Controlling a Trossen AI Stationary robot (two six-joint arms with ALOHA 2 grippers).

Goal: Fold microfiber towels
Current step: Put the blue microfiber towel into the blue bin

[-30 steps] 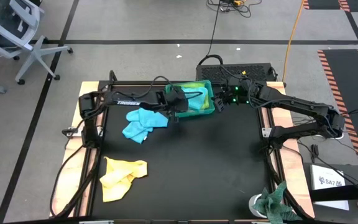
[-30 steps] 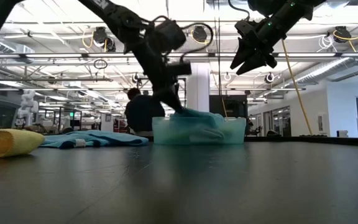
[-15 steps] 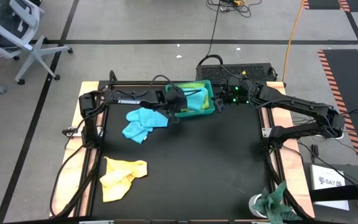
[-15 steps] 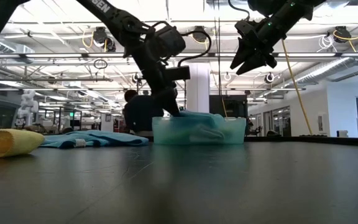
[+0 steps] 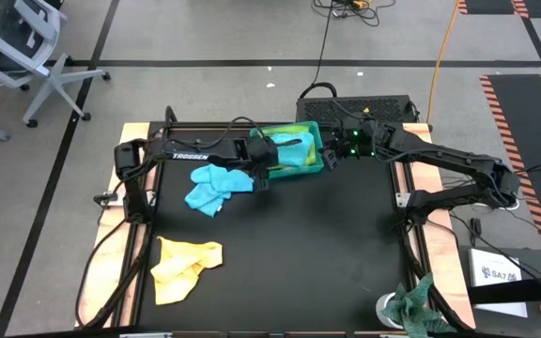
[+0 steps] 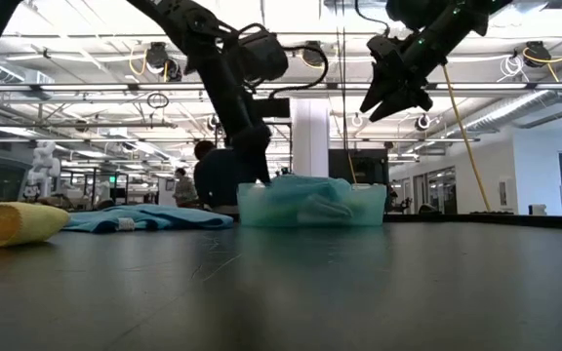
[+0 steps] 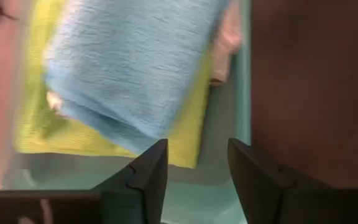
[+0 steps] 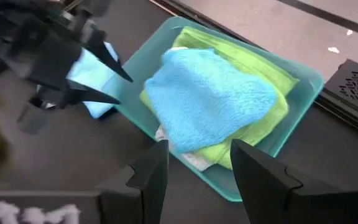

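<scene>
Judged soft, light and limp: microfiber cloth that would sag and slide unless pinched at a corner or along a folded edge, best taken from above. Seen in the upper middle of the high view, a rigid teal plastic tray (image 5: 314, 161) holding a folded light blue microfiber towel (image 8: 210, 99) on top of a lime green folded towel (image 8: 263, 134), with a pale edge of another cloth peeking out beneath. Lying loose on the black counter (image 5: 327, 244), left of the tray, a crumpled turquoise towel (image 5: 216, 186); toward the lower left, a rumpled yellow towel (image 5: 184, 266). At the bottom right corner, off the working area, a mottled dark green-and-white rag (image 5: 413, 306). Left pincer (image 7: 192, 168) hung just at the tray's left rim, fingers apart and empty, pointed down at the blue towel's near edge, with its arm stretched across from the left side. Right pincer (image 6: 386, 97) poised high above the tray's right side, fingers (image 8: 148, 168) spread with nothing between them, wrist angled down toward the stack, forearm reaching in from the right. Looked like the blue towel was already stowed in the tray; turquoise and yellow ones not yet folded.
</scene>
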